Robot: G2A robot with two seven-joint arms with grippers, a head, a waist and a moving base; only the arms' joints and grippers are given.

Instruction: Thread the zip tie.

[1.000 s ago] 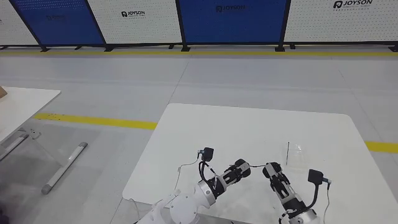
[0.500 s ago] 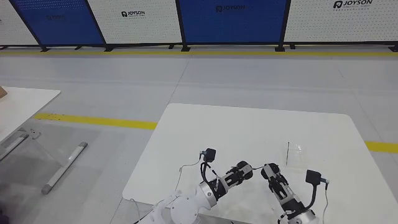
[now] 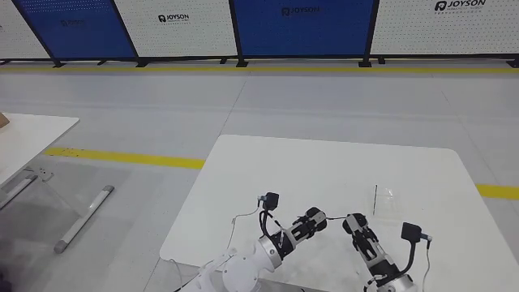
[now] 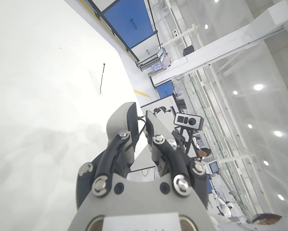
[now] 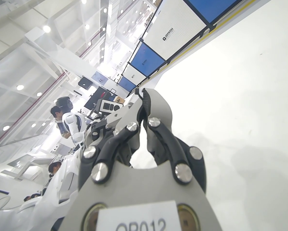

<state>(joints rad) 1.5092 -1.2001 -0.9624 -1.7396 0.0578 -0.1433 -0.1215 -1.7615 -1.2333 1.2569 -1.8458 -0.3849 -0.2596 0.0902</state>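
A thin black zip tie (image 3: 375, 198) lies flat on the white table (image 3: 324, 170), toward its right side; the left wrist view shows the zip tie (image 4: 102, 78) well ahead of the fingers. My left gripper (image 3: 317, 215) hovers near the table's front edge, left of the tie, and in its own view the left gripper (image 4: 140, 109) stands a little open with a second thin black zip tie between the pads. My right gripper (image 3: 353, 221) sits close beside it, just short of the tie. In the right wrist view the right gripper (image 5: 142, 93) is shut, tips touching, and holds an end of the second zip tie.
A faint clear piece (image 3: 389, 197), hard to make out, lies right next to the zip tie on the table. Bare tabletop stretches beyond both grippers to the far edge (image 3: 332, 139). Floor with a yellow line (image 3: 122, 157) and blue and white panels lie behind.
Half a second ago both grippers had shifted slightly; now they are back where they were a second ago. The zip tie on the table has not moved.
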